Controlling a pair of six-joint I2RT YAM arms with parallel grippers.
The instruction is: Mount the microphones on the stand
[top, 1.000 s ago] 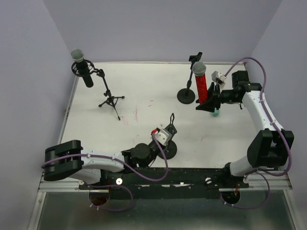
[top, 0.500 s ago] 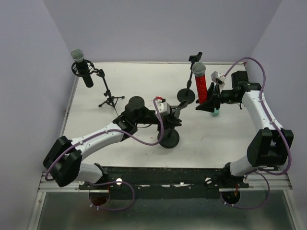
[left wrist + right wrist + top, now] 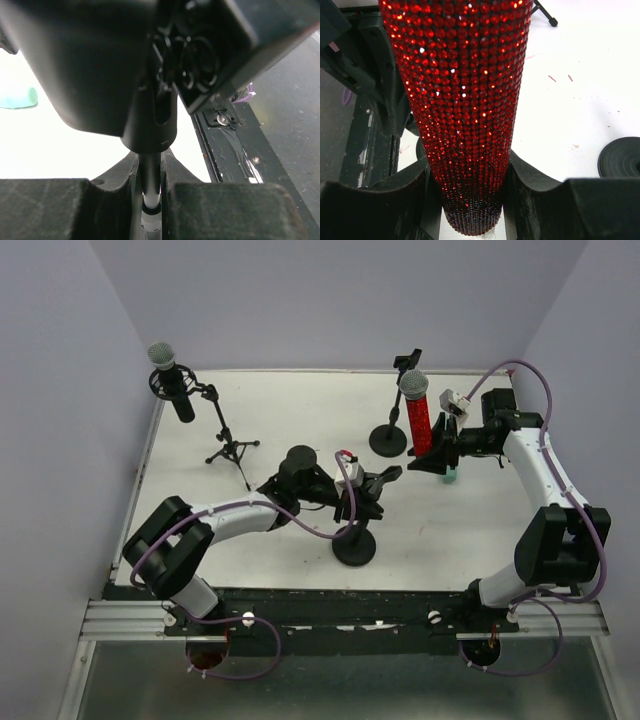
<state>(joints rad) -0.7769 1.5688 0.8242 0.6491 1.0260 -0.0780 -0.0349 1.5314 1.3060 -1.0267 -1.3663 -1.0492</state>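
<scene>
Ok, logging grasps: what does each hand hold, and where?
Right hand: red microphone, near its bottom end. Left hand: nearer round-base stand, on its pole.

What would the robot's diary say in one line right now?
left gripper: shut on round-base stand | right gripper: holding red microphone upright | black microphone: in tripod stand

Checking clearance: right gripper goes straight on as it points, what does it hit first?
From the right gripper, holding the red glittery microphone, probably the left gripper clamped on the near black round-base stand; heights unclear.
</scene>
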